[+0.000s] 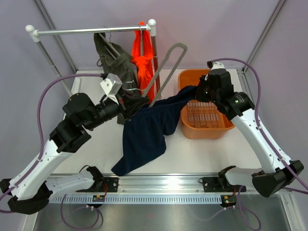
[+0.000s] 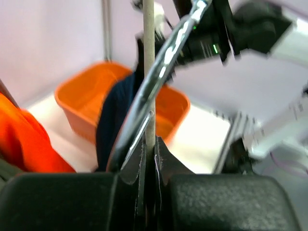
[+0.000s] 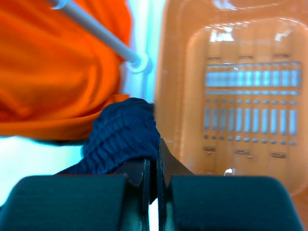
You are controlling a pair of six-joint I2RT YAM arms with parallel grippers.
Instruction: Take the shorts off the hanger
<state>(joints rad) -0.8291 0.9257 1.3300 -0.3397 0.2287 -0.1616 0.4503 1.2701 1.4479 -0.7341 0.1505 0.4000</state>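
Observation:
My left gripper [image 1: 138, 102] [image 2: 150, 144] is shut on the lower end of a long metal hanger [image 1: 169, 65] [image 2: 161, 67], which slants up toward the back. The navy shorts [image 1: 147, 132] [image 2: 113, 120] stretch from that end of the hanger across to my right gripper [image 1: 199, 91] [image 3: 155, 155]. It is shut on their ribbed waistband [image 3: 122, 134] beside the basket. The rest of the navy cloth droops onto the table. Olive-grey shorts [image 1: 118, 62] and orange shorts [image 1: 143, 60] [image 3: 57, 72] [image 2: 24, 139] hang from the rail [image 1: 91, 32].
An orange slotted basket [image 1: 207, 129] [image 3: 240, 96] [image 2: 82, 101] stands at the right of the table, right by my right gripper. The rail's white posts [image 1: 153, 45] rise at the back. A slotted metal strip [image 1: 159, 185] runs along the table's near edge.

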